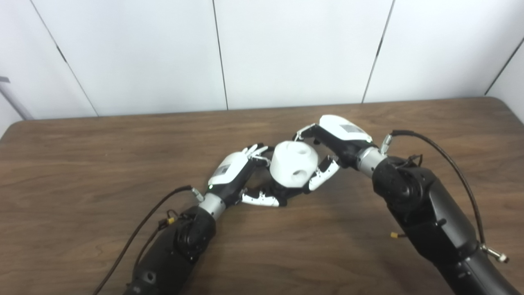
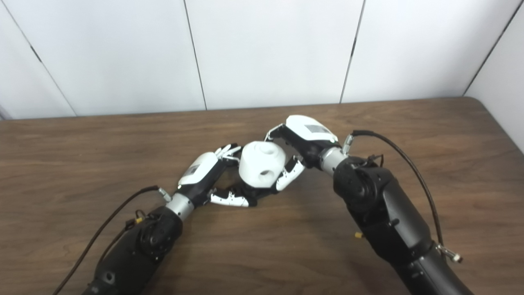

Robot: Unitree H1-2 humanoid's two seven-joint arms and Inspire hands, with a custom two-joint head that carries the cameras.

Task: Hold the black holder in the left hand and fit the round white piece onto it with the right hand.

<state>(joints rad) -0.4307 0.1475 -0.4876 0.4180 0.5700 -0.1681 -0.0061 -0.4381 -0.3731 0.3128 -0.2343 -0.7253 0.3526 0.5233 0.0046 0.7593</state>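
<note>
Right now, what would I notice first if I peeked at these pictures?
A fat round white piece with holes in it, in the middle over the brown table. The left hand and the right hand meet around it from both sides. Something black sits under it, mostly hidden.

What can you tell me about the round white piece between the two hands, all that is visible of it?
The round white piece is a squat, matte cylinder with rounded edges; it looks like plastic. It has one round hole in its top face and another in the side facing the camera. It is tilted a little toward the camera, above the wooden table, near its middle. The right hand grips it from the right, and the left hand's fingers reach it from the left and below. What lies under it is hidden.
</note>
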